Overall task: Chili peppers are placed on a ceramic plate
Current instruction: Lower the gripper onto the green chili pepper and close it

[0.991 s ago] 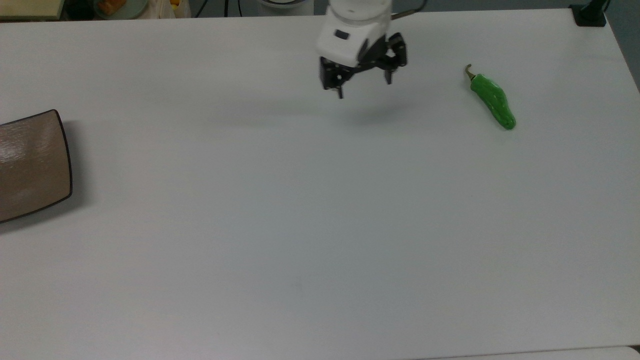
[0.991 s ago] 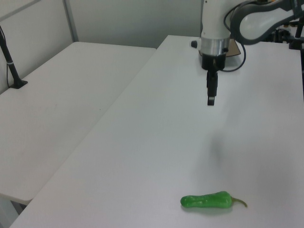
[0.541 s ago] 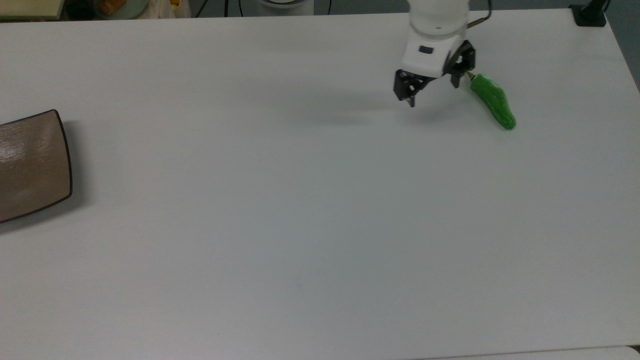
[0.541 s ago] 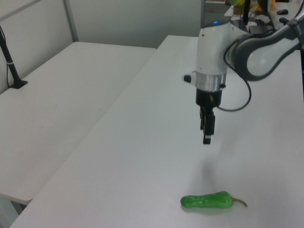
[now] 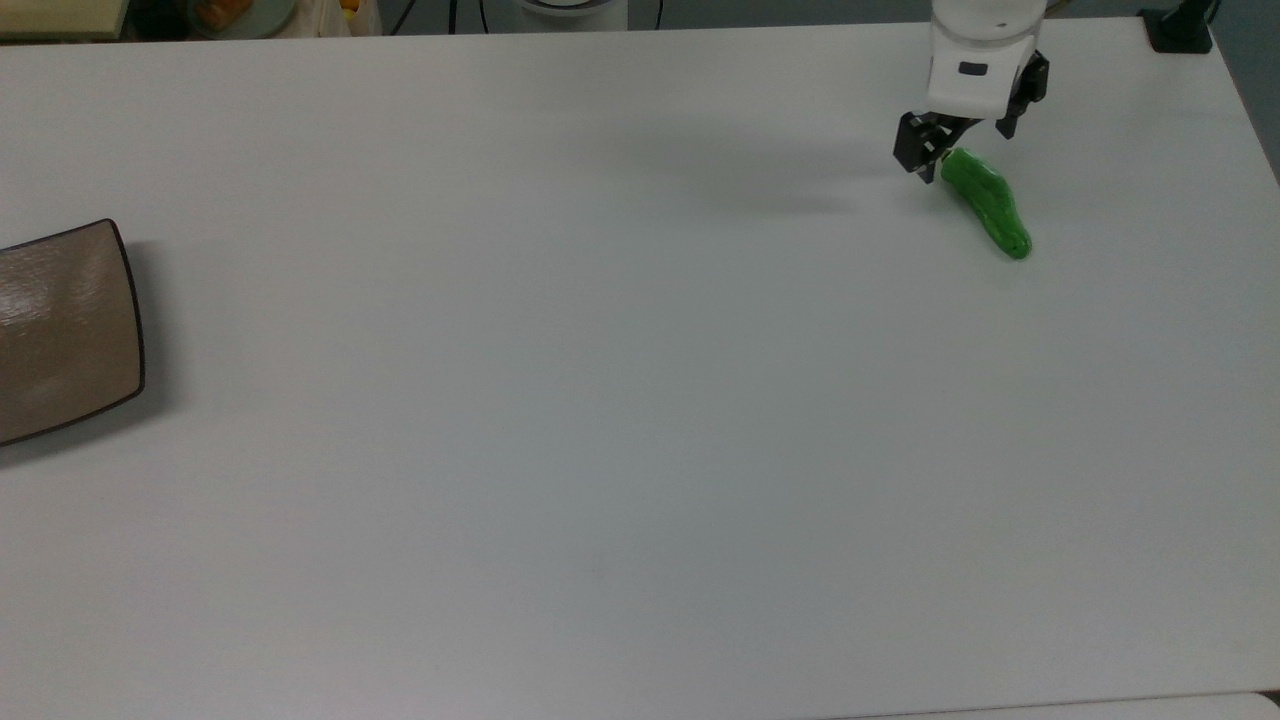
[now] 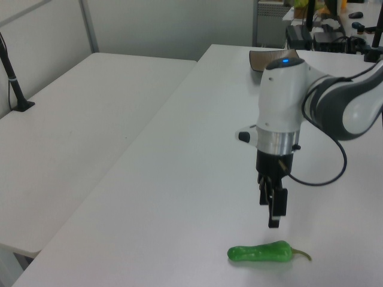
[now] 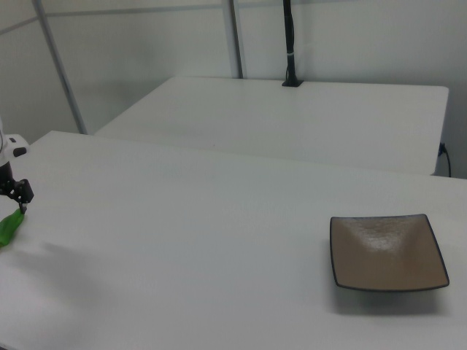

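The green chili pepper lies flat on the white table near the top view's upper right, its stem end under my gripper. My gripper hangs open just above that stem end, touching nothing. In the left view the gripper points down a little above and behind the pepper. In the right view the pepper sits at the right view's left edge, below the gripper. The tan-brown ceramic plate rests far off at the top view's left edge, bare in the right view.
A black clamp post stands at the table's corner in the top view's upper right. A second white table adjoins on the left view's left. Clutter sits beyond the top view's upper edge. The plate shows behind the arm.
My gripper has travelled toward the top view's right, from mid-table to over the pepper's stem end, and has come lower. Pepper and plate have not moved.
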